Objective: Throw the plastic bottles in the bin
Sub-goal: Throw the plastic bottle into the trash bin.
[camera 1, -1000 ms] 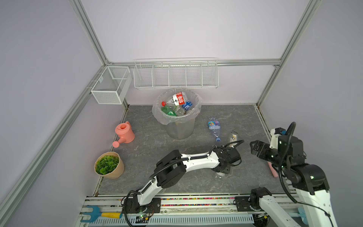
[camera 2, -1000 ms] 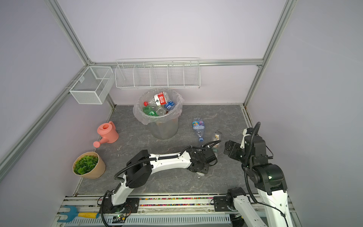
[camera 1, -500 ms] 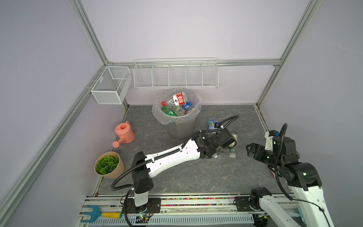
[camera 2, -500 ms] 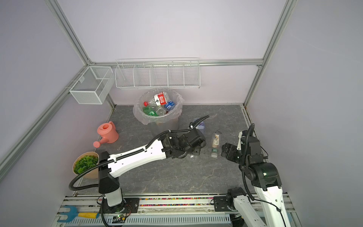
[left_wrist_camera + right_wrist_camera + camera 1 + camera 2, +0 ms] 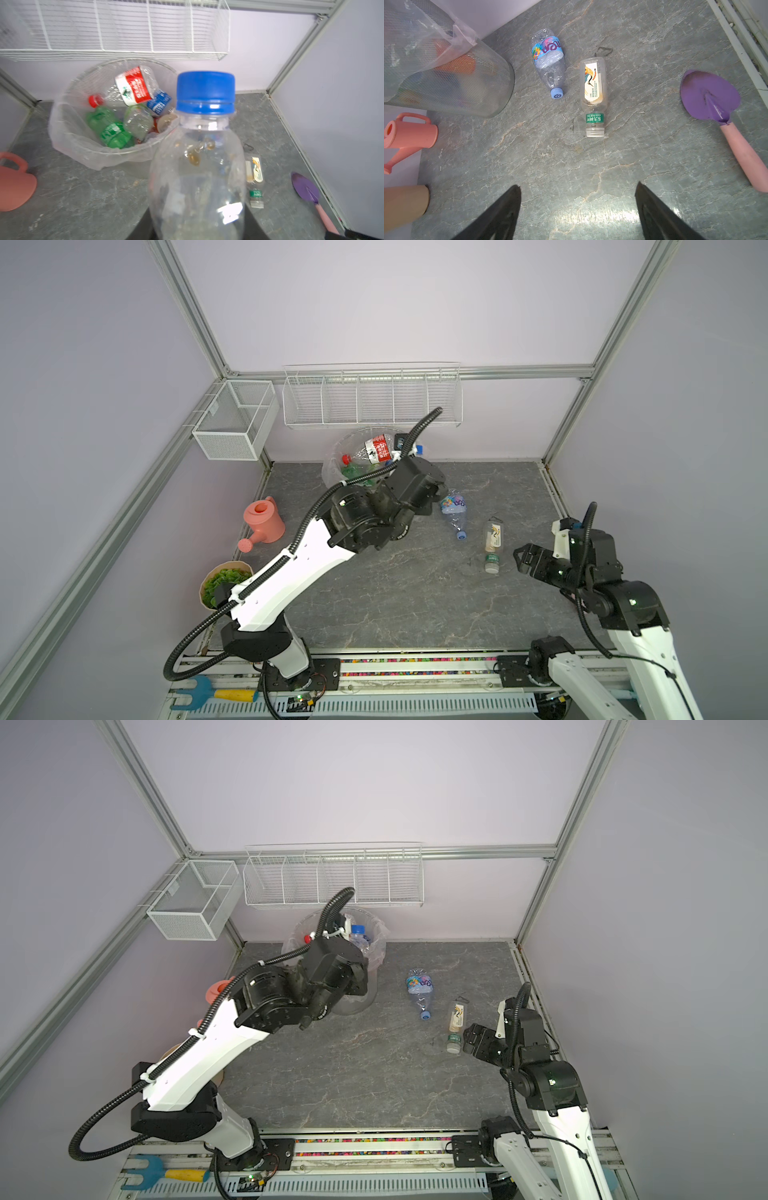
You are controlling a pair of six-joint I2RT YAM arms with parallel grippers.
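We clamp the clear blue-capped plastic bottle (image 5: 197,176) in our left fingers (image 5: 143,232), cap pointing away from them at the rim of the round grey bag-lined bin (image 5: 66,141); our right fingers (image 5: 502,218) stand apart.

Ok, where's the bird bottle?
The bird bottle lies on the floor at the right, between the crushed bottle and the right gripper, in both top views.

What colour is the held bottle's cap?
Blue; the bottle cap shows best in the left wrist view.
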